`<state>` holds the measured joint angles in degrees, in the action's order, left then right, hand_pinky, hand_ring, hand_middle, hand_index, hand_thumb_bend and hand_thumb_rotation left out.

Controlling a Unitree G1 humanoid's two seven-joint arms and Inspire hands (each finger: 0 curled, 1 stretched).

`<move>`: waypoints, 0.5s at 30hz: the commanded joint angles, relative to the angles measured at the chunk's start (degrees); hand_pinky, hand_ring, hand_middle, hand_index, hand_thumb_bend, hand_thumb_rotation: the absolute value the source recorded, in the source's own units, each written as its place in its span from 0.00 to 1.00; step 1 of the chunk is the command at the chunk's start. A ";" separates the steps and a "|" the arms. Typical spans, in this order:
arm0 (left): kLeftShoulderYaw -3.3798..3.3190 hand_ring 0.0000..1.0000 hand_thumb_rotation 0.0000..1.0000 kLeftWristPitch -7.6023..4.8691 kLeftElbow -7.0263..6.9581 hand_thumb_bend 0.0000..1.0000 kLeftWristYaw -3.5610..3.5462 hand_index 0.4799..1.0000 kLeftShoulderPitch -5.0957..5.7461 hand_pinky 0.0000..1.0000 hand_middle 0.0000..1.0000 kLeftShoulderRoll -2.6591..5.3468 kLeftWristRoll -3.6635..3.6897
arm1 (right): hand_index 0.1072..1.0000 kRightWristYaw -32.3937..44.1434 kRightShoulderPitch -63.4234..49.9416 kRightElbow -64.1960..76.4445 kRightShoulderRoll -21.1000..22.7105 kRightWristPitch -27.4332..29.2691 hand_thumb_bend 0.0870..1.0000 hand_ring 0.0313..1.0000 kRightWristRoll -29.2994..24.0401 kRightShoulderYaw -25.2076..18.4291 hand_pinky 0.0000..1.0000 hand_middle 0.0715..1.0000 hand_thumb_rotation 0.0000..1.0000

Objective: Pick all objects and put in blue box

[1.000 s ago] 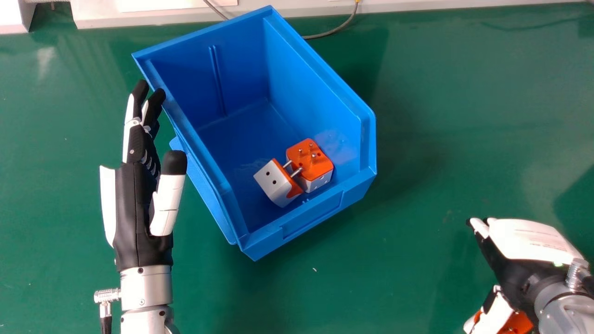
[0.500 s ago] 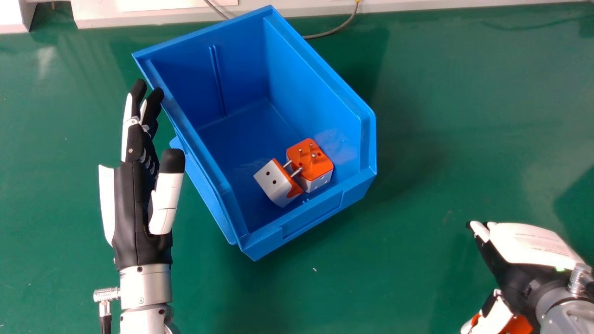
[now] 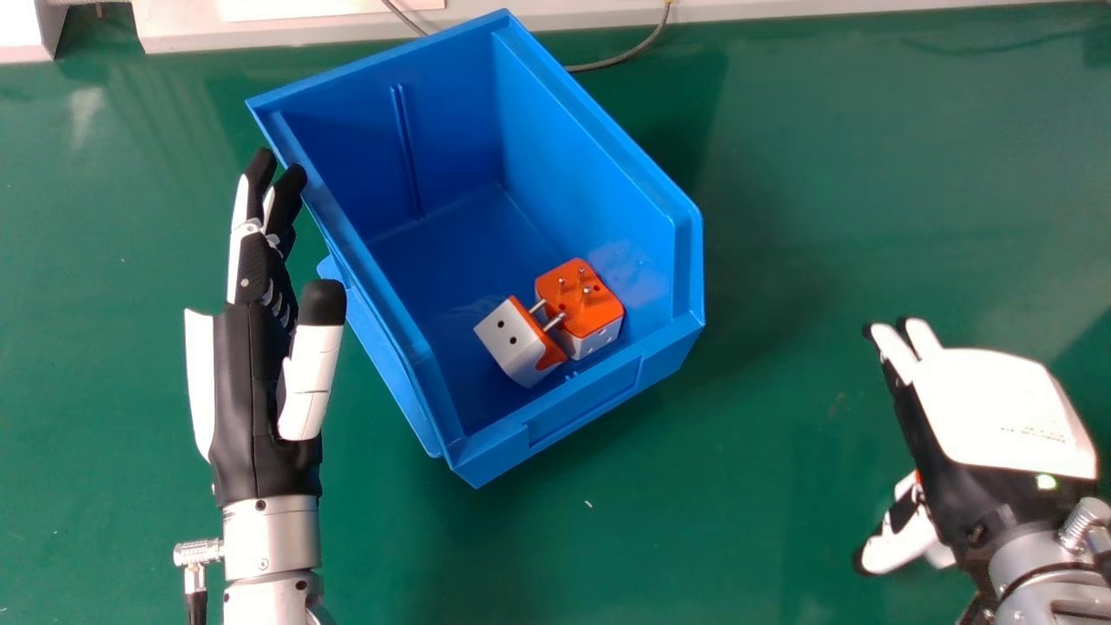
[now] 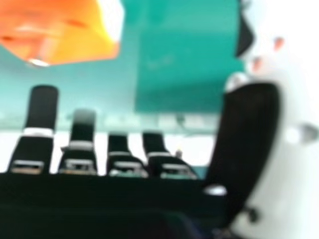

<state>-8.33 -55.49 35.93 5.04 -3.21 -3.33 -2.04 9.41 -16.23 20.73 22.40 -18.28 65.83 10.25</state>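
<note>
Nearest adapter: your orange-and-white adapter (image 4: 65, 30) lies on the palm side of the right robot hand (image 3: 998, 417), out in front of its palm and across from the thumb. In the head view you catch just a sliver of orange between that palm and the thumb. You can't tell from these views whether the two touch or whether the hand bears its weight.
Right robot hand: spread, its fingers (image 4: 42, 107) straight and the thumb standing apart from them.
Adapters in the box: you have two, both well apart from the right robot hand, toward the robot's left. They sit a little nearer the left robot hand (image 3: 256, 373), on its thumb side, with the box wall between. One adapter (image 3: 581, 304) has its orange pin face up; the other (image 3: 512, 343) is tilted, its pins pointed at the first.
Left robot hand: open, fingers straight and thumb raised apart from them.
Blue box: it stands on the green table (image 3: 738, 521) between your two robot hands, its wall (image 3: 586, 399) closer to the left one.
Count: three adapters for you, two inside and one by the right robot hand; one blue box.
</note>
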 commanded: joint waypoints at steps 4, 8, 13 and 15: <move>-0.15 0.95 0.92 -0.96 0.19 0.96 0.10 0.90 -0.70 0.98 0.93 -0.30 -0.10 | 0.75 -2.78 2.43 0.01 0.28 1.19 0.87 0.74 -0.36 -0.64 0.52 0.82 0.02; -0.15 0.95 0.92 -0.85 0.18 0.96 0.06 0.90 -0.66 0.98 0.93 -0.25 0.03 | 0.72 -3.38 4.18 -0.05 -0.06 2.00 0.86 0.71 -1.26 -0.59 0.50 0.79 0.01; -0.19 0.95 0.92 -1.23 0.30 0.96 0.20 0.90 -0.69 0.98 0.93 -0.13 0.03 | 0.70 -2.83 5.47 0.64 0.00 2.32 0.86 0.69 -1.32 -0.59 0.50 0.78 0.00; -0.18 0.95 0.92 -1.29 0.41 0.96 0.14 0.89 -0.69 0.98 0.93 -0.13 0.09 | 0.70 -3.12 5.61 0.66 0.10 2.58 0.86 0.69 -1.26 -0.71 0.50 0.78 0.00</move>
<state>-8.40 -55.86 36.50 5.16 -3.51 -3.35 -2.09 7.31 -11.57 20.21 22.25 -15.88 64.75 10.20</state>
